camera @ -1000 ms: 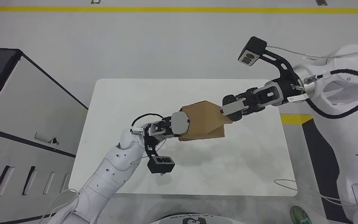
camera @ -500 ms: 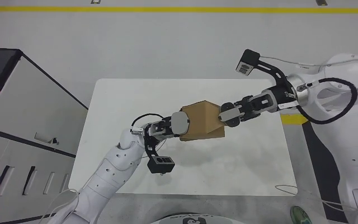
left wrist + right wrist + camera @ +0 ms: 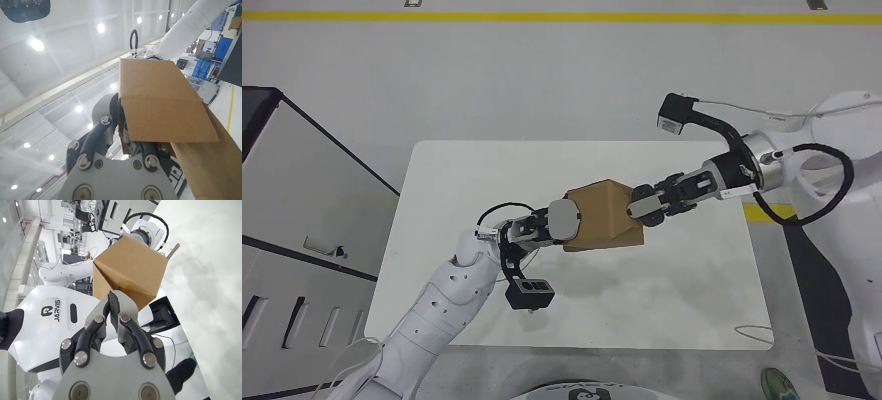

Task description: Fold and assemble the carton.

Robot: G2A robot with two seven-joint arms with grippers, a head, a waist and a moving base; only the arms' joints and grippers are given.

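1. Carton (image 3: pixel 604 215): over the middle of the table (image 3: pixel 472 190), between both grippers.
2. Left gripper (image 3: pixel 560 220): jaws clamped on the carton's left end, unmoved over the last second.
3. Right gripper (image 3: pixel 639 208): jaws closed on nothing. It has advanced, and its tip is now against the end flap (image 3: pixel 136 297).
4. Consequence: the flap, protruding a second ago, now lies folded in, so this end is probably nearly closed.
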